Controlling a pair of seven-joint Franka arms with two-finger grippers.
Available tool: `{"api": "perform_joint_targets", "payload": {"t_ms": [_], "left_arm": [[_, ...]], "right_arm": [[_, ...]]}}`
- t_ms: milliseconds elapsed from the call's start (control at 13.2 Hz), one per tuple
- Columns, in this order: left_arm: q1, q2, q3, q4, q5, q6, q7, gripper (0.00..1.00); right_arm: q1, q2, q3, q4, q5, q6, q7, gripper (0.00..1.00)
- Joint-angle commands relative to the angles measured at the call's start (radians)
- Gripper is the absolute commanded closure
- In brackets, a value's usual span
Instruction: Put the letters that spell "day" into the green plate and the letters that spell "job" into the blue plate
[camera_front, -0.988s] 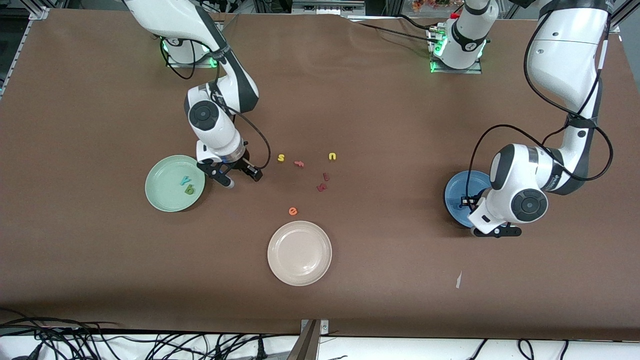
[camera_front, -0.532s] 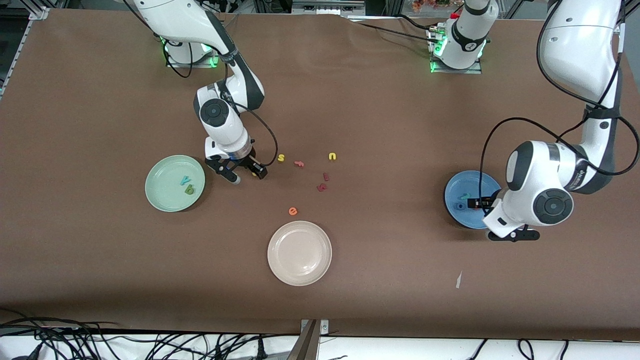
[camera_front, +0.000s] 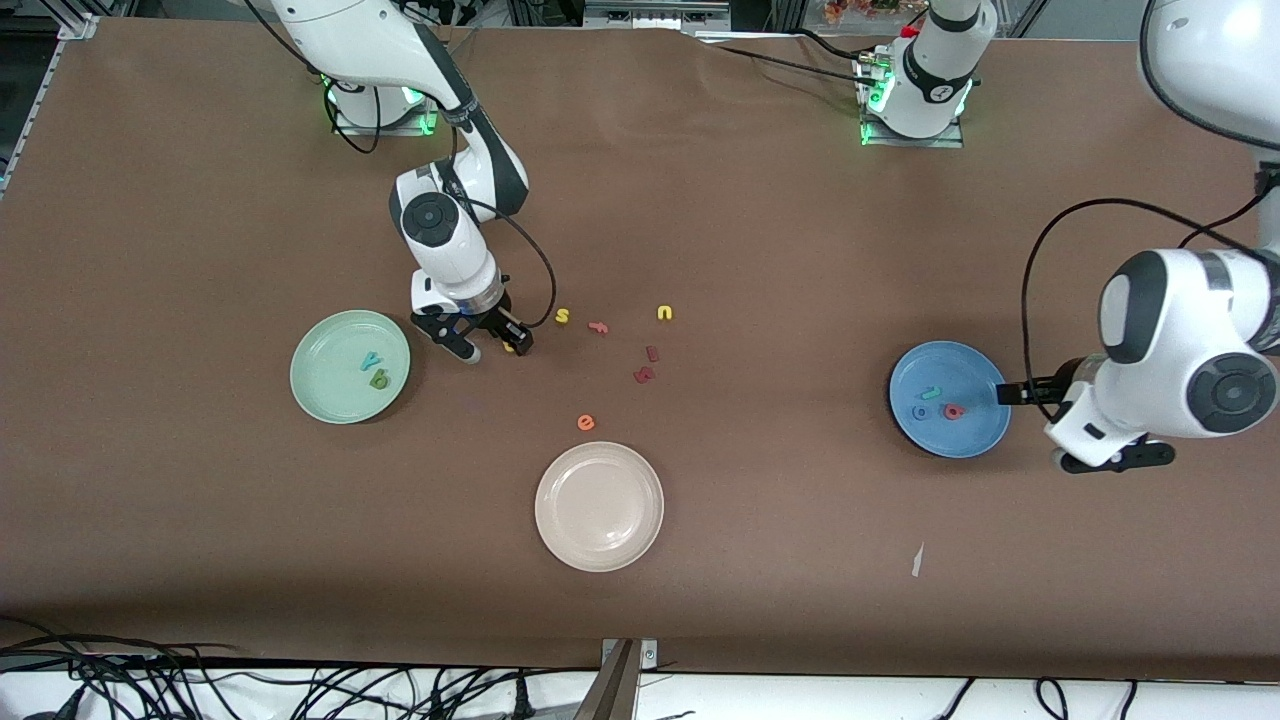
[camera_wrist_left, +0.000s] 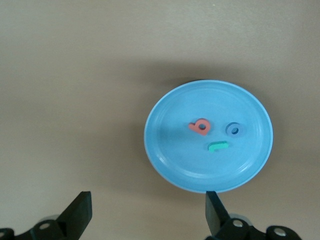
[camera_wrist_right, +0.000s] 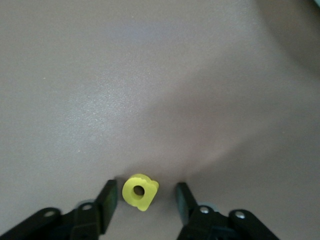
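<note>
The yellow "d" (camera_wrist_right: 140, 191) lies flat on the table between the fingers of my right gripper (camera_wrist_right: 146, 197), with a small gap on each side. The right gripper (camera_front: 492, 348) is open, low at the table beside the green plate (camera_front: 318, 345). That plate holds the teal "y" (camera_front: 371, 360) and the dark green "a" (camera_front: 379, 379). The blue plate (camera_front: 968, 435) holds the teal "j" (camera_wrist_left: 218, 146), the blue "o" (camera_wrist_left: 235, 130) and the salmon-red "b" (camera_wrist_left: 199, 126). My left gripper (camera_front: 1035, 428) hangs open and empty at that plate's rim, toward the left arm's end.
Loose letters lie mid-table: a yellow "s" (camera_front: 562, 316), a salmon letter (camera_front: 598, 326), a yellow "u" (camera_front: 665, 313), two dark red letters (camera_front: 644, 375) and an orange "e" (camera_front: 586, 422). A cream plate (camera_front: 599, 506) sits nearer the front camera. A white scrap (camera_front: 917, 560) lies near the front edge.
The left gripper has opened, left the "b" in the blue plate and drawn back toward its end. The right gripper has come down to the "d", its fingers narrowing.
</note>
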Motion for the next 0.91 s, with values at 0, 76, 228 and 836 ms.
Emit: {"api": "perform_joint_targets", "payload": {"t_ms": [0,76,228,836], "left_arm": [[0.048,-0.072,-0.017,-0.015,-0.074,-0.03,0.019,0.0],[0.066,-0.113,-0.015,-0.03,-0.127,-0.029,0.022,0.0],[0.088,-0.227,-0.013,-0.079,-0.159,-0.024,0.026,0.0],[0.003,-0.471,-0.013,-0.107,-0.264,-0.056,0.011,0.0]], "right_arm": [[0.012,0.016,-0.004,-0.012,0.013,0.044,0.005,0.58],[0.012,0.018,-0.004,-0.012,0.013,0.044,0.005,0.63],[0.012,0.022,-0.004,-0.011,0.013,0.05,0.005,0.69],[0.01,-0.105,-0.099,0.049,0.012,-0.216,-0.149,0.72]]}}
